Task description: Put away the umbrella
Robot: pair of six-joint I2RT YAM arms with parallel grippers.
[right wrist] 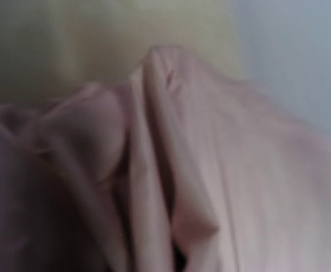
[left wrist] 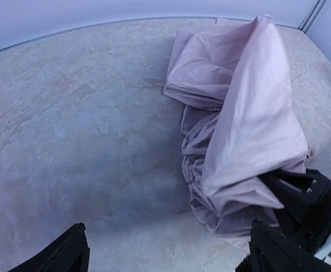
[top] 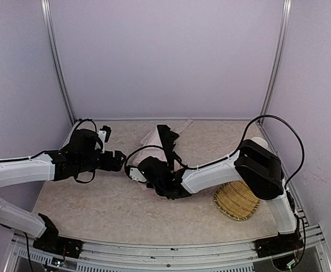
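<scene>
Left gripper (top: 119, 160) hovers over the table (top: 92, 204), left of centre, jaws wide, nothing between them. In the left wrist view both fingertips (left wrist: 69, 252) frame bare tabletop.

The umbrella (top: 153, 139) sits mid-table toward the back wall, collapsed into a crumpled heap. Pink fabric is on the left and black lining on the right, with one fold standing up above the rest. Shaft and handle can't be made out.

Right gripper (top: 154, 171) is against the near side of the heap, jaws closed. In the left wrist view the fabric's lower edge runs into its black fingers and looks pinched. The right wrist view is all blurred pink fabric, very close.

The two grippers are near each other but apart.

Woven tray (top: 236, 201) lies at the right near side, partly under the right arm, well apart from the umbrella.
</scene>
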